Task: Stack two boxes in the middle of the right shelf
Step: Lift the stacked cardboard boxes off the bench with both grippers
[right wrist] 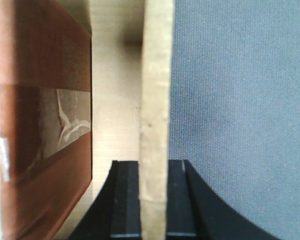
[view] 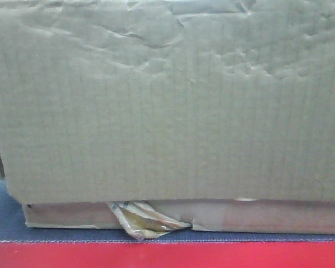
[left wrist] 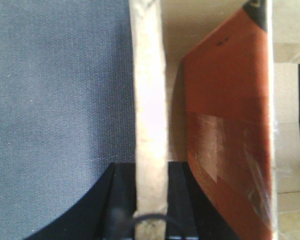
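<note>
Box (view: 167,111) (plain brown corrugated, face dented) fills the front view, apparently resting on the dark blue mat (view: 5,223) with its red edge (view: 167,255). No shelf in sight, no second box visible. Left gripper (left wrist: 151,167) straddles an upright side wall (left wrist: 149,90), fingers pressed to both faces. Right gripper (right wrist: 154,165) clamps another wall (right wrist: 156,75) likewise. Tape scrap (view: 142,220) crumpled at the bottom seam. Judgement: early stage. Box is gripped; the lift and both placements are left to do.
</note>
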Controlling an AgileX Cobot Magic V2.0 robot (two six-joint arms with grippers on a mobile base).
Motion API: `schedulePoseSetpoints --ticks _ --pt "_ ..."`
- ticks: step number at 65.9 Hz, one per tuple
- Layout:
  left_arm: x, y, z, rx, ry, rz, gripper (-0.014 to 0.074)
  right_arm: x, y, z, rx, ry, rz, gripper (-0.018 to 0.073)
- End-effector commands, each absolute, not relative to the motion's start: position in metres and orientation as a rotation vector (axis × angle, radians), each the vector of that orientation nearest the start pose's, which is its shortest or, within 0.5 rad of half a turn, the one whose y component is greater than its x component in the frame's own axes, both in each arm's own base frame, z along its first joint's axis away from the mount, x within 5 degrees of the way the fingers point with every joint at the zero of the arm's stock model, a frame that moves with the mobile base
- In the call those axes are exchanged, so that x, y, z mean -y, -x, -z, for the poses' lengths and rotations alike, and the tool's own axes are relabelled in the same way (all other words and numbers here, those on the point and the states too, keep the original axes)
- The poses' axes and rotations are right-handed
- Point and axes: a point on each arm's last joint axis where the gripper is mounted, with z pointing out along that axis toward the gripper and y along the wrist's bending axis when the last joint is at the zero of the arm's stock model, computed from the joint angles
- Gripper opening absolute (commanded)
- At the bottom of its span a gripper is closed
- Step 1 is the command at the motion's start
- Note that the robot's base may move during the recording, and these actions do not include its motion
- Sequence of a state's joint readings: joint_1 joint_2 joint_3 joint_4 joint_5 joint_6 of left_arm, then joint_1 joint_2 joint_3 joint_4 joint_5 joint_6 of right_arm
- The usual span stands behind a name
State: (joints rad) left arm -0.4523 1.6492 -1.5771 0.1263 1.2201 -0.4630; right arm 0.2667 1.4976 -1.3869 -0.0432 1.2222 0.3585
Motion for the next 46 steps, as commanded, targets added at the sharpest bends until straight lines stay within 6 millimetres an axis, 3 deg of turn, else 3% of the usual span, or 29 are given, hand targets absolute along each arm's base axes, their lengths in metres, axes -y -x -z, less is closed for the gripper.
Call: schedulePoseSetpoints --ticks 1,14,34,46 --pt "0.139 -0.314 -0.344 -2.739 0.017 0.027 -0.0111 -0.075 -0.288 -0.339 -2.799 -0.122 -0.039 -0.0153" --pt "0.129 -0.308 -0.360 -2.653 0.066 -0.056 -0.0111 -0.093 -0.287 -0.348 -2.721 -0.084 -0.026 -0.0153" --pt "0.101 -0.292 -0.412 -2.416 0.138 -0.181 -0.0111 -0.109 -0.293 -0.405 -2.451 -0.006 -0.021 -0.0153" --pt "0.100 -0.290 -0.437 -2.297 0.134 -0.103 -0.0111 -0.111 -0.298 -0.429 -2.301 -0.027 -0.080 -0.0153"
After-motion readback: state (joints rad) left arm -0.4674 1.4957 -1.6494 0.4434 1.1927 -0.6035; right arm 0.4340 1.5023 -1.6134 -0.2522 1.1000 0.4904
